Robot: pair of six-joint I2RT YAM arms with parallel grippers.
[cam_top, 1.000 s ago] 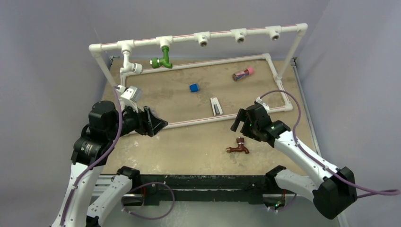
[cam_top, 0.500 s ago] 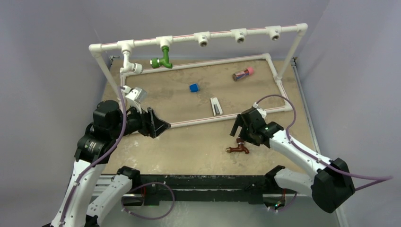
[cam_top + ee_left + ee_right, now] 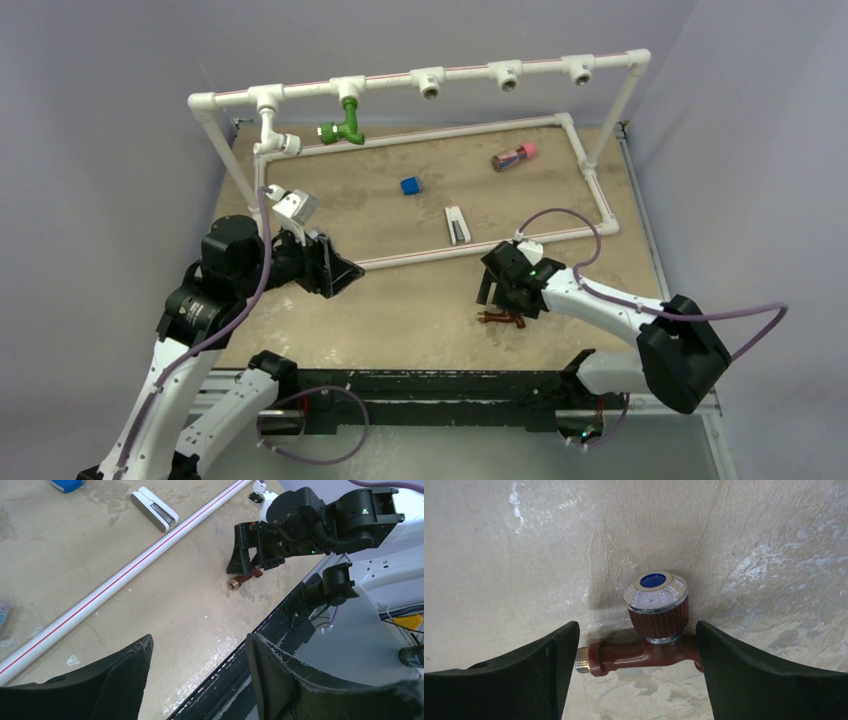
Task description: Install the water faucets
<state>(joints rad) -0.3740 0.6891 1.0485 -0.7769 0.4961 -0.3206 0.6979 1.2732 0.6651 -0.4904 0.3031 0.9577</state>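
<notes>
Faucet (image 3: pixel 644 652), reddish-brown, blue-capped, chrome-ringed

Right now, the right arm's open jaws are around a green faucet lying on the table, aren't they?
Not quite. The faucet between the open right jaws is reddish-brown, not green, as the right wrist view shows. It does lie on the table, with a jaw on either side.
</notes>
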